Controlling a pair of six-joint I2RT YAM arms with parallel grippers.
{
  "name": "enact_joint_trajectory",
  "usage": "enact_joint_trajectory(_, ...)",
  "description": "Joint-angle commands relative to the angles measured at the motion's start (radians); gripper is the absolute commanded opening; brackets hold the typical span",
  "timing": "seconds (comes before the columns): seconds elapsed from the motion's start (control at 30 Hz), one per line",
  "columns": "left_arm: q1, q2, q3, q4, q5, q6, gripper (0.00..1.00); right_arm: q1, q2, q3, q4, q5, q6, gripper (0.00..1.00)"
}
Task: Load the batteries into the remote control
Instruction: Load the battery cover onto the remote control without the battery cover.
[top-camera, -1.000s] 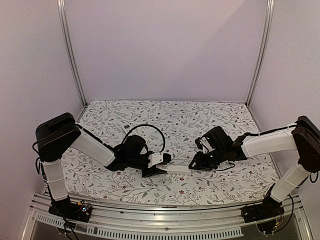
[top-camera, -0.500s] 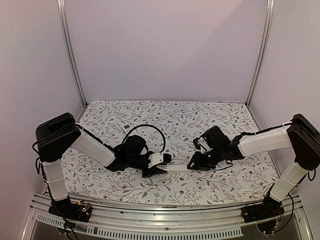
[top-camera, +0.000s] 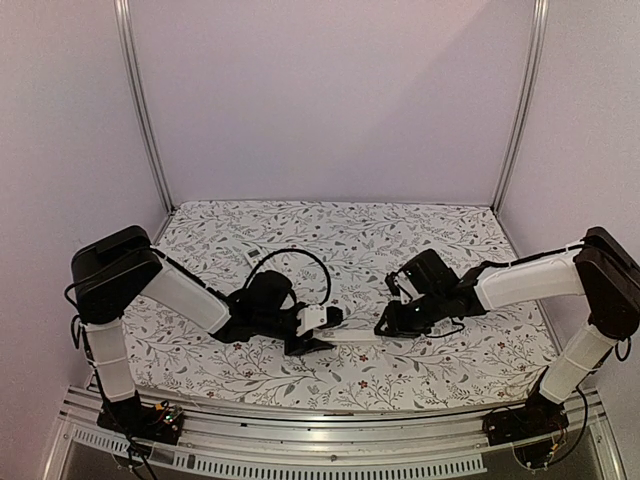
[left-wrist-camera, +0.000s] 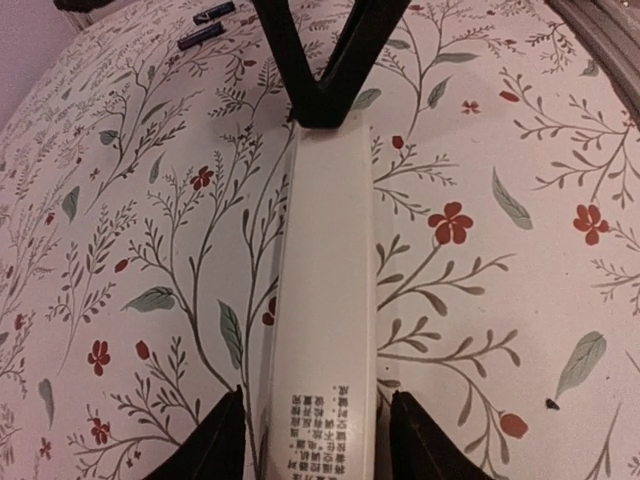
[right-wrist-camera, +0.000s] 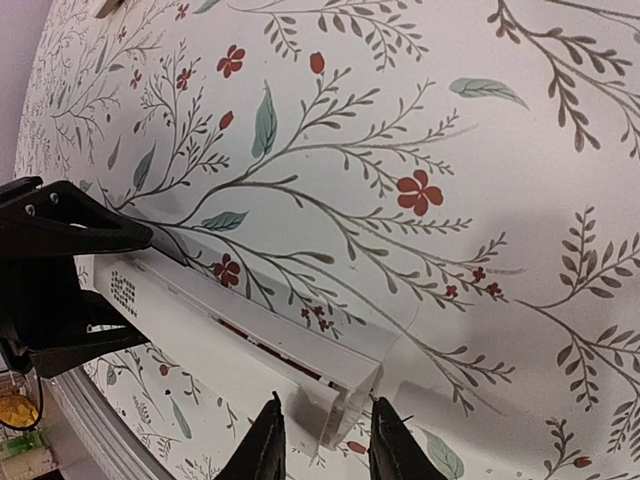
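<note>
Stretched low, nose to nose: right gripper (right-wrist-camera: 325, 405) clamps the remote (left-wrist-camera: 325, 250), left gripper (left-wrist-camera: 315, 400) straddles its other end loosely; batteries (left-wrist-camera: 200, 37) lie beyond.

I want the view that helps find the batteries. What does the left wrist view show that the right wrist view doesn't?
Only the left wrist view: two batteries lying on the cloth beyond the remote's far end, and print on the remote's near end. Only the right wrist view: the remote's end face and a dark slot along its side. Both: the remote on the cloth, with the left gripper at one end and the right gripper at the other.
</note>
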Motion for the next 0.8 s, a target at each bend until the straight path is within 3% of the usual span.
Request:
enact_joint_trajectory(0.0,-0.012,-0.021,-0.009,0.016,0.002,-0.011,0.53,0.003,-0.014,0.026,-0.03,0.033,-0.023,0.28)
enact_joint_trajectory(0.3,-0.012,-0.107,-0.037,0.025,0.017,-0.054,0.66,0.002,-0.015,0.049,-0.049,0.046,-0.037,0.29)
enact_joint_trajectory(0.53,-0.011,-0.3,-0.148,0.099,0.048,-0.211,0.71,0.002,-0.031,0.055,-0.059,0.054,-0.037,0.29)
enact_joint_trajectory(0.6,-0.011,-0.344,-0.163,0.09,-0.014,-0.311,0.69,0.002,-0.032,0.054,-0.06,0.054,-0.036,0.3)
enact_joint_trajectory(0.77,-0.001,-0.391,-0.155,-0.089,-0.18,-0.562,0.46,0.002,-0.034,0.045,-0.046,0.04,-0.024,0.3)
